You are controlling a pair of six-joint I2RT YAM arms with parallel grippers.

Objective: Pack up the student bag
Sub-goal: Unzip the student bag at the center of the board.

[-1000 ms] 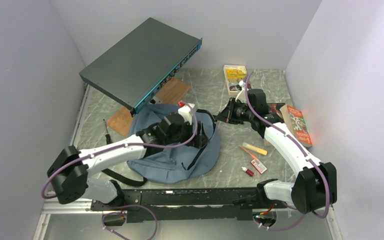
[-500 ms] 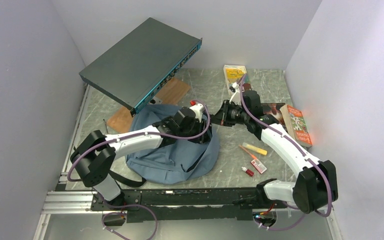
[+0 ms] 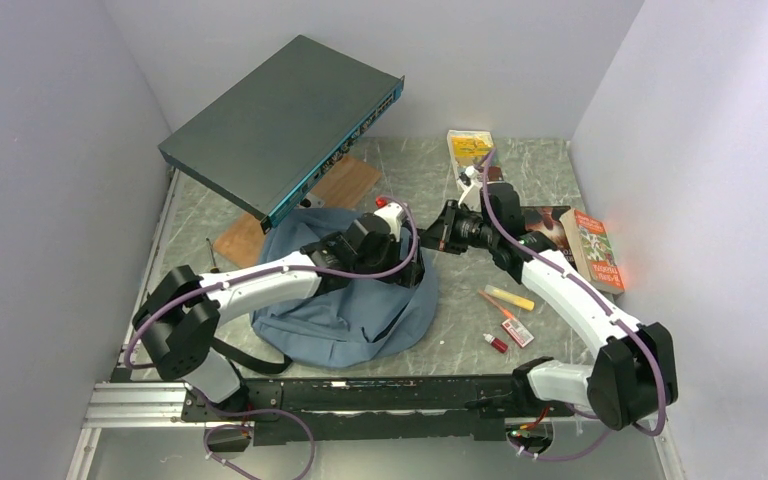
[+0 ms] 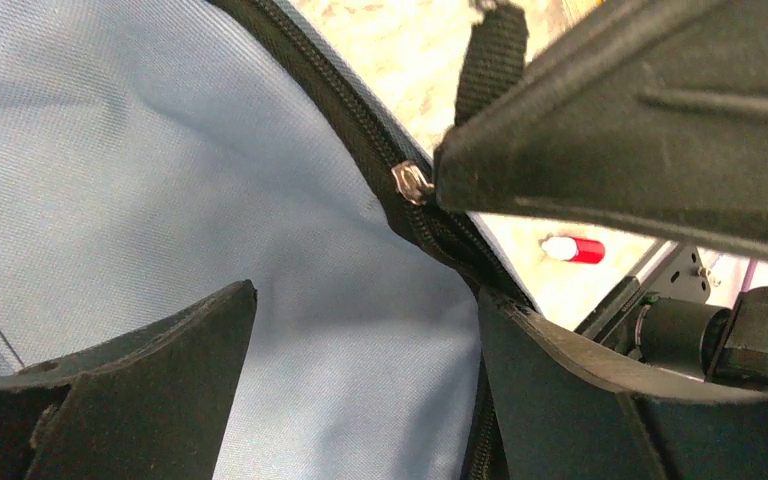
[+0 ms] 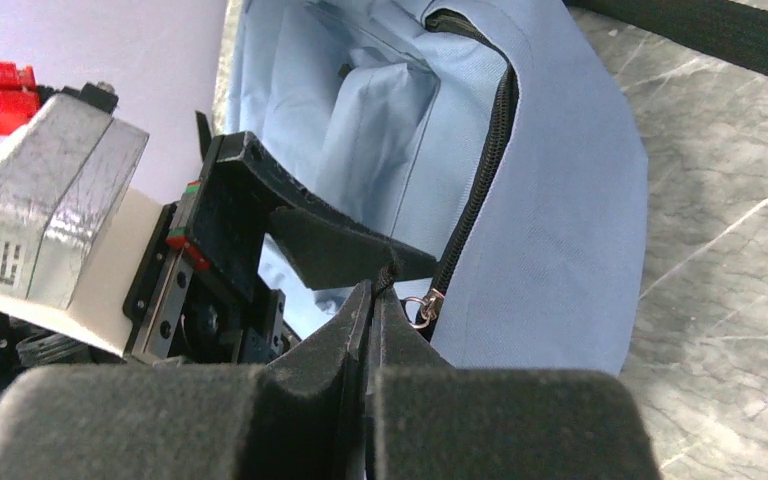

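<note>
The right fingers (image 5: 340, 345) are pressed together, pinching the black zipper pull (image 4: 490, 50) just beside the silver slider (image 4: 412, 183). The left fingers (image 4: 160, 340) stand spread apart, with blue fabric of the student bag (image 3: 350, 320) between them. Beneath both, the bag lies slumped on the bench (image 3: 410, 180).

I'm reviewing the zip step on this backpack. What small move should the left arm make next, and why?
Probably close the left gripper on the student bag's fabric. Its jaws stand open astride the blue cloth next to the zipper slider, while the right gripper is shut right beside that slider. Pinning the cloth should brace the bag for a zip pull.
</note>
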